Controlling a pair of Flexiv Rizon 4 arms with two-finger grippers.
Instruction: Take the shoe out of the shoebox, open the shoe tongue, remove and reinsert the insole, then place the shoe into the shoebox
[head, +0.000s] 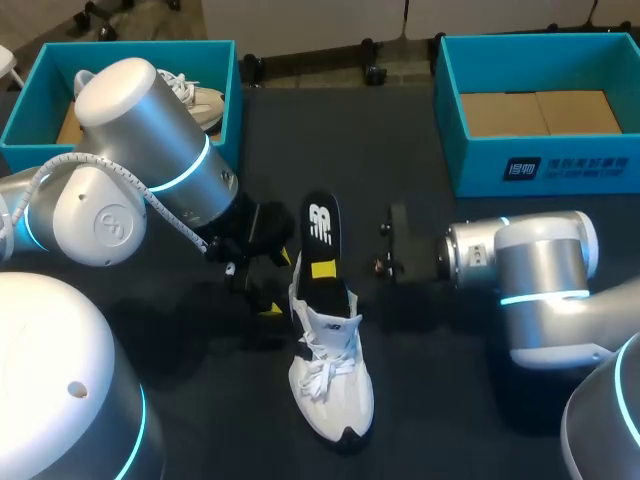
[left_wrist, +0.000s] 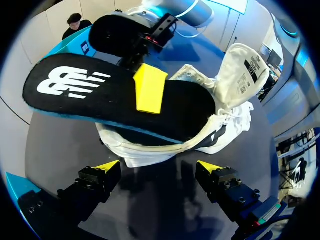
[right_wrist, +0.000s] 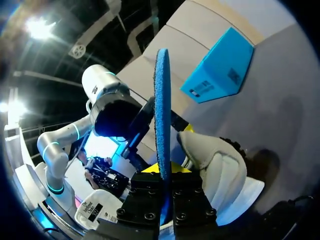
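A white shoe (head: 332, 390) lies on the dark table, toe toward me, its tongue (left_wrist: 242, 70) folded open. A black insole (head: 320, 228) with a white logo sticks out of the shoe's opening, its front end still inside. My right gripper (head: 325, 268) is shut on the insole's middle, one yellow tip on top of it. In the right wrist view the insole (right_wrist: 162, 100) stands edge-on between the right gripper's (right_wrist: 162, 175) fingers, the shoe (right_wrist: 220, 170) just beyond. My left gripper (left_wrist: 159, 167) stands open beside the shoe's heel (left_wrist: 150, 150), touching nothing.
A teal shoebox (head: 225, 110) at the back left holds another white shoe (head: 198, 100). A second teal shoebox (head: 480, 170) at the back right shows only its cardboard bottom. My left arm's big silver links crowd the table's left side.
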